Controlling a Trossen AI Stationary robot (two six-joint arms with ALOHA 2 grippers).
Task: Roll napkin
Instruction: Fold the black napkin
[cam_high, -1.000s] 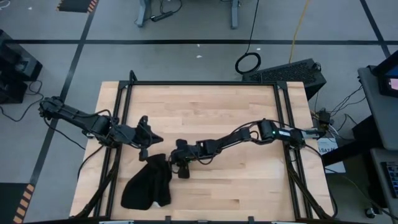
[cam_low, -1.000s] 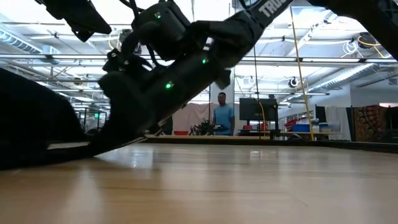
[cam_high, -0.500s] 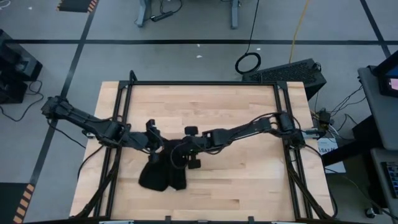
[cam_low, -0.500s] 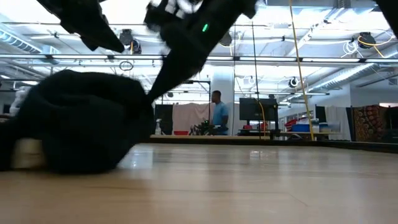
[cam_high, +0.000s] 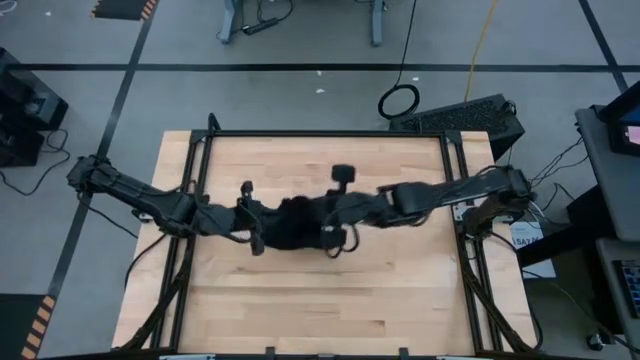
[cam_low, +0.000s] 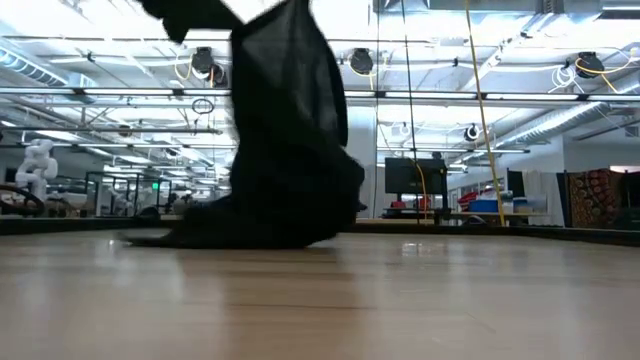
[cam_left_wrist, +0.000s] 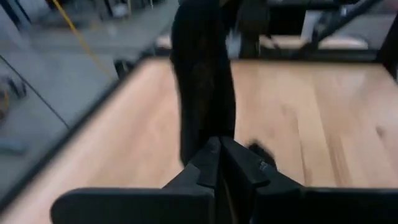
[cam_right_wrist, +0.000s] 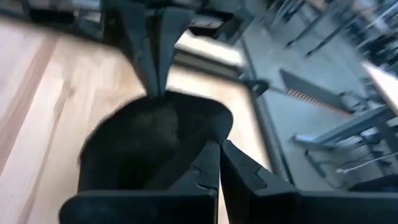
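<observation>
Both arms reach in from opposite sides and meet over the middle of the tabletop (cam_high: 400, 290), where the napkin (cam_high: 292, 224) is gathered into a dark bunch between them, well clear of every edge. The left gripper (cam_high: 252, 216) is clamped shut on the cloth at the bunch's left side, and the right gripper (cam_high: 333, 222) is closed on it at the right side; each wrist view shows its own two fingers pressed together with black fabric running away from the tips. From table height the napkin (cam_low: 285, 140) hangs as a tall drape whose lower part pools on the wood. This looks like a lift by two points so that the cloth can fall open and be laid flat before any rolling; the roll itself is not yet begun.
</observation>
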